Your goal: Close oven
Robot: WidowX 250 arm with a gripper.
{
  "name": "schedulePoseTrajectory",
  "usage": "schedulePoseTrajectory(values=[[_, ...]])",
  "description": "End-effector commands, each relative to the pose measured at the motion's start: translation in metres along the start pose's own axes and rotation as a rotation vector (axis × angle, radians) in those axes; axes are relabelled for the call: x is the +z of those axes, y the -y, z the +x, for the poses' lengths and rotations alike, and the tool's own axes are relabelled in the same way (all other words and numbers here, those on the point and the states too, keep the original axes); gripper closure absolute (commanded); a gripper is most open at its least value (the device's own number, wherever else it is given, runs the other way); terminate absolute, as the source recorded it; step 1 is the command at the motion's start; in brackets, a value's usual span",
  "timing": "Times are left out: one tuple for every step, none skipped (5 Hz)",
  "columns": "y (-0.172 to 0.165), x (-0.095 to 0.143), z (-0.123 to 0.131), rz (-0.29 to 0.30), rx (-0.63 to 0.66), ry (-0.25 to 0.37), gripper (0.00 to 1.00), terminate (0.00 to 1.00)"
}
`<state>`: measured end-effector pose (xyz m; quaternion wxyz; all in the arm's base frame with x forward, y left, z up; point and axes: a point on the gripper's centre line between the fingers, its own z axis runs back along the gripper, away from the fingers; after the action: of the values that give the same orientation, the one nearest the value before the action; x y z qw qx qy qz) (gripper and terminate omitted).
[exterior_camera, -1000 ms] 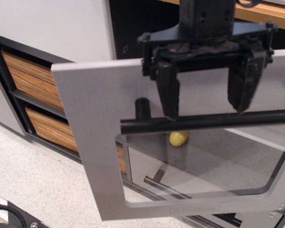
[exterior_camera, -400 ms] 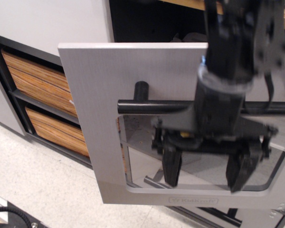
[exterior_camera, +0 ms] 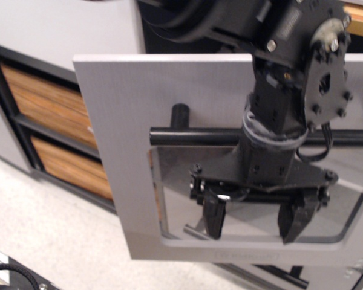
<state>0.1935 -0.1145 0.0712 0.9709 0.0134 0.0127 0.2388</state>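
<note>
I have the gripper [exterior_camera: 254, 222] spread and empty over the window of the oven [exterior_camera: 139, 151] door, below its black handle [exterior_camera: 193, 136] — I'd push flat and steady to swing it shut.

Count: one oven [exterior_camera: 127, 151] with one black bar handle [exterior_camera: 193, 135] and one clear window [exterior_camera: 181, 193]. Two wood-grain drawers [exterior_camera: 54, 103] at left, stacked. One gripper [exterior_camera: 254, 222], two fingers [exterior_camera: 213, 219].
</note>
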Motion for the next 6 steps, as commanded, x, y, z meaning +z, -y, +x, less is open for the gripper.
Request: schedulePoseTrajectory(values=[[0.008,0.006,0.034,-0.012,0.053,0.038,0.00,0.00],[0.007,0.013,0.045,-0.033,0.079,0.070,0.00,0.00],[0.008,0.016,0.060,-0.040,0.115,0.070,0.00,0.00],[0.010,0.015,0.065,-0.030,0.127,0.066,0.00,0.00],[0.011,0.014,0.068,-0.028,0.136,0.068,0.00,0.00],[0.012,0.015,0.073,-0.031,0.142,0.077,0.00,0.00]])
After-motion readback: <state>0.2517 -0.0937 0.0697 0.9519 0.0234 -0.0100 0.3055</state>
